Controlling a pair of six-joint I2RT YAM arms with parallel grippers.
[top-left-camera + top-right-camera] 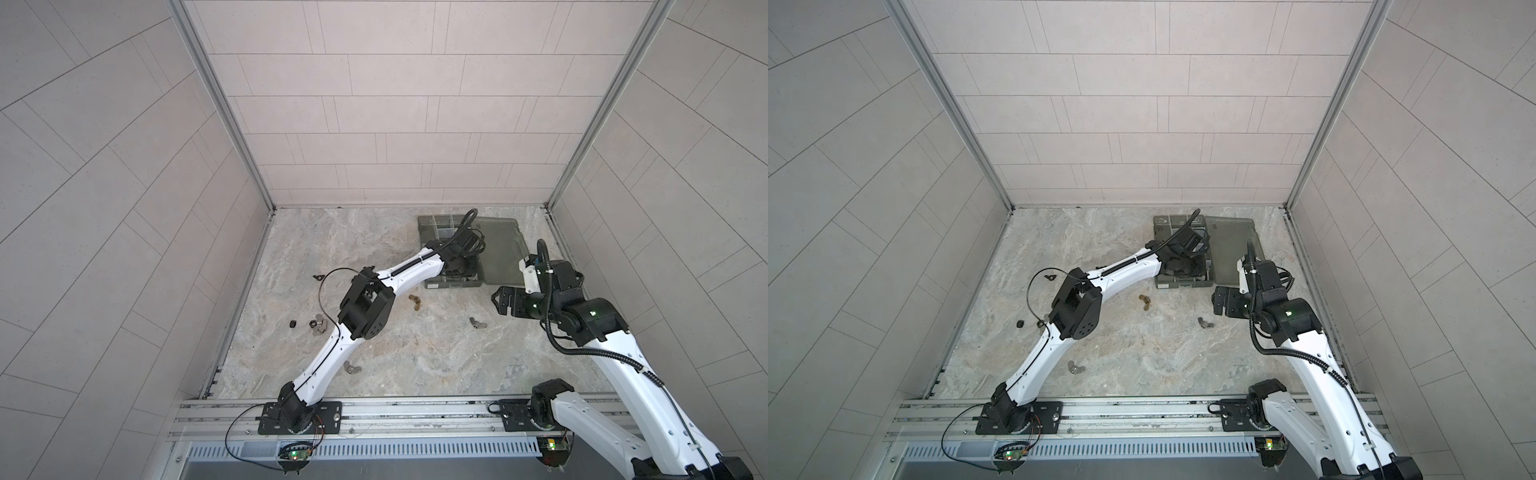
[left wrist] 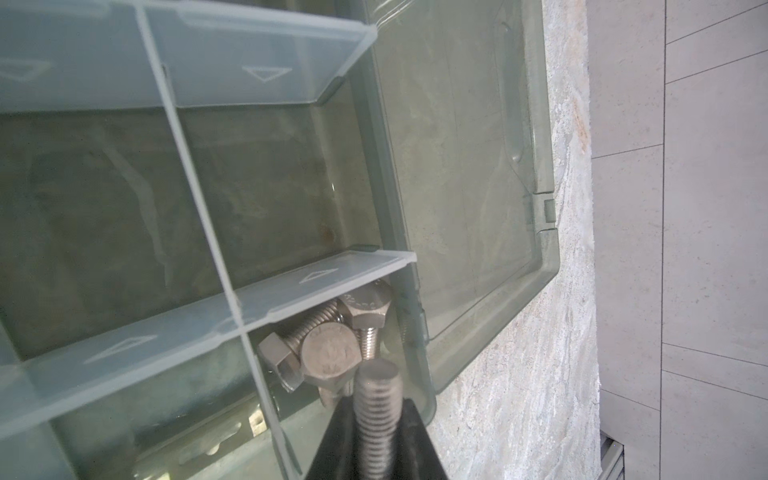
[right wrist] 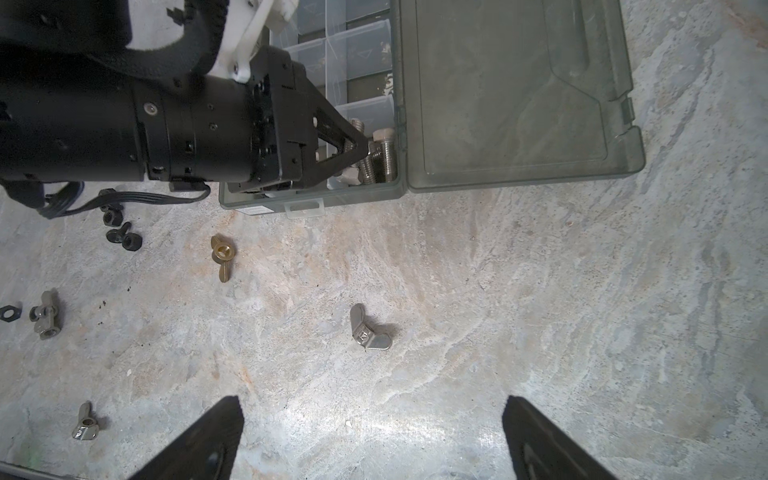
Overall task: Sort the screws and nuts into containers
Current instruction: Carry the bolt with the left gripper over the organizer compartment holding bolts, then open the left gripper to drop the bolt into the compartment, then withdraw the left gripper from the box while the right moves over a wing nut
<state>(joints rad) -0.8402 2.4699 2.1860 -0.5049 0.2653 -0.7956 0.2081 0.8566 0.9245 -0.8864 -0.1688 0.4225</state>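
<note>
I am counting four screws [image 2: 330,353], one brass wing nut [image 3: 222,251], at least three silver nuts [image 3: 370,332], at least four black nuts [image 3: 124,237], and one box [image 3: 365,192].

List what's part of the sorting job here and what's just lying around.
Job: held screw in the left gripper; stored screws in a corner compartment of the organizer box; brass wing nut, silver wing nuts, black nuts loose.
Not the job: marble tabletop, aluminium rail, tiled walls.

Only triangle marks [image 2: 266,73] on the dividers [image 2: 365,266].
</note>
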